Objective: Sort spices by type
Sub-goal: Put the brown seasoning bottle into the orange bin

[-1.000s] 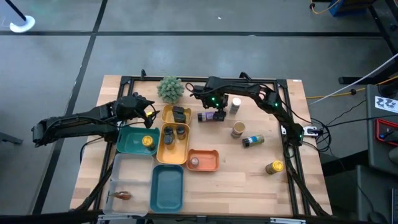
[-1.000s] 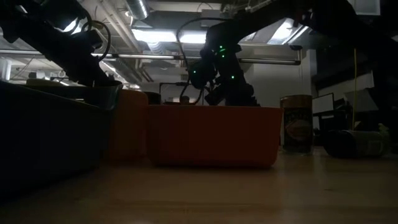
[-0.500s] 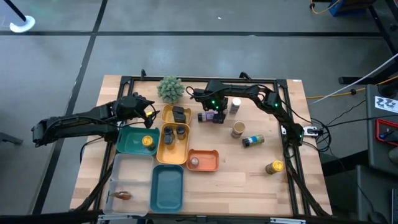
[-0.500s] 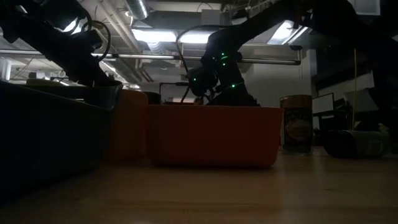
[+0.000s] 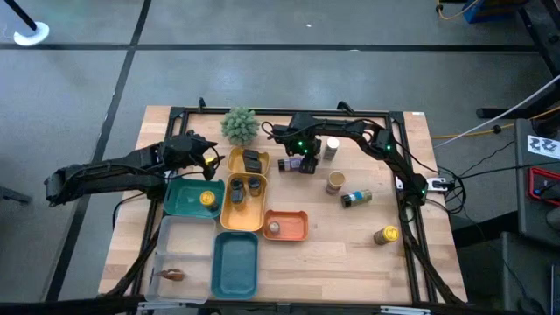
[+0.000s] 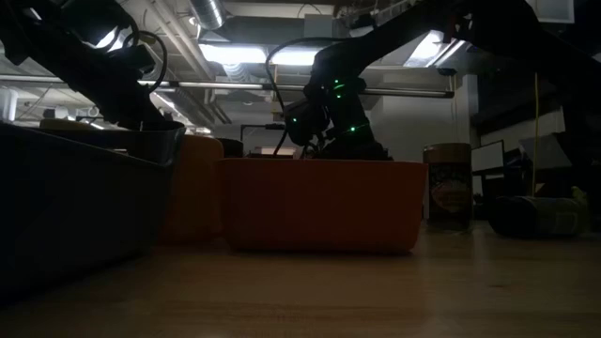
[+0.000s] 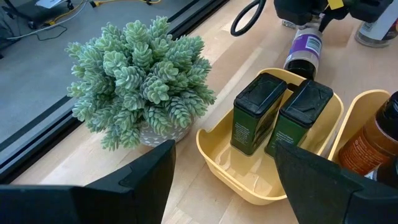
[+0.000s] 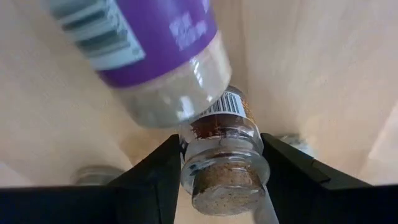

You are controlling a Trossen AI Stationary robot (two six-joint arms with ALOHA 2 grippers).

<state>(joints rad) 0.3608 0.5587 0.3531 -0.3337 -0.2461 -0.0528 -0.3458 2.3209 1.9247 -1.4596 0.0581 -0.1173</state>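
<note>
A small glass jar with a cork stopper point(image 8: 222, 149) stands on the table against a purple-labelled bottle point(image 5: 288, 164) that lies on its side. My right gripper point(image 5: 305, 164) points down over the jar, its fingers closed on it. In the low view the orange tray point(image 6: 319, 202) hides these fingers. My left gripper point(image 7: 224, 186) hangs open, touching nothing, near the small yellow tray point(image 7: 217, 158), which holds two dark tins point(image 7: 256, 118). Other spices stand or lie to the right: a white-capped jar point(image 5: 331, 149), a brown jar point(image 5: 335, 182), a lying bottle point(image 5: 355, 198) and a yellow-capped jar point(image 5: 386, 234). My right gripper pinches the small jar at its shoulder just below the cork point(image 8: 186, 163), one finger point(image 8: 155, 180) on either side. The fingers come from above, pointing steeply down. The jar seems to stand upright on the table, touching the lying purple-labelled bottle.
A fuzzy green plant point(image 5: 239, 124) stands at the far edge. The long yellow tray point(image 5: 234, 210) holds jars, a teal tray point(image 5: 184, 203) a yellow-capped one, the orange tray point(image 5: 293, 229) one jar. A second teal tray point(image 5: 236, 262) and a pale tray point(image 5: 184, 249) with a brown packet point(image 5: 173, 275) lie near the front.
My right gripper has sunk a little over the jar and the purple-labelled bottle. The left arm and the things on the table have stayed where they were.
</note>
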